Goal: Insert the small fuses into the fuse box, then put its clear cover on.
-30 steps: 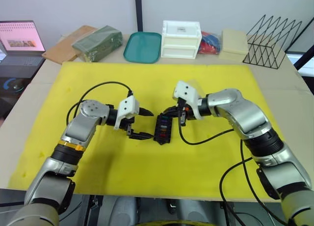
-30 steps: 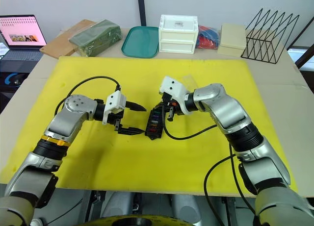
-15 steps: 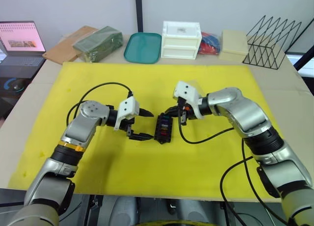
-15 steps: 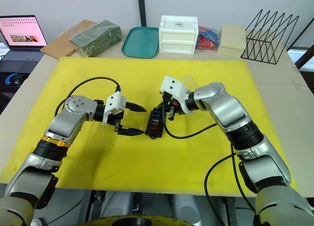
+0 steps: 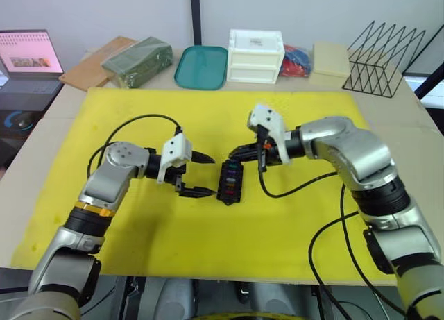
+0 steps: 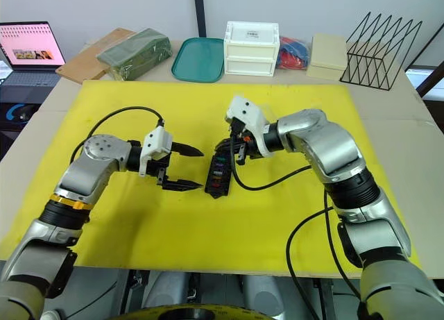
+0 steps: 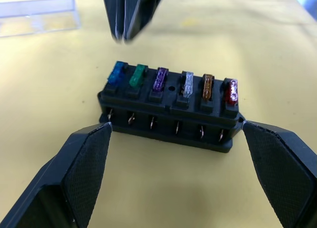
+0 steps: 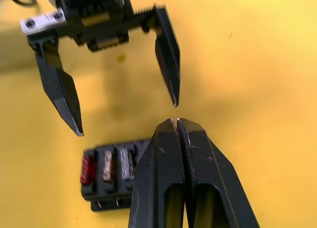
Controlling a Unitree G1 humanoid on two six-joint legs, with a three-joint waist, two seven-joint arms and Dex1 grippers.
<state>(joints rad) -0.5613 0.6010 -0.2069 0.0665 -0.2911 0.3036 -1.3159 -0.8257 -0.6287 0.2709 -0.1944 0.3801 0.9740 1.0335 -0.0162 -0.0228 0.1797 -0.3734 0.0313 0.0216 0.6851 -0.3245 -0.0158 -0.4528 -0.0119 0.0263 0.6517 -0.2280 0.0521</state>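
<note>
Fuse box on the yellow mat, black, six fuses seated in one row. Clear cover lies apart, apparently empty. Left gripper wide open beside the box; right gripper closed, holding nothing

I can read no text, brand or number anywhere in front of me. At the top centre of the frame, the white drawer box carries a small label on its top, but its print is too small for me to make out. The laptop screen at the upper left shows rows of marks and a picture strip, and none of it is legible to me.
</note>
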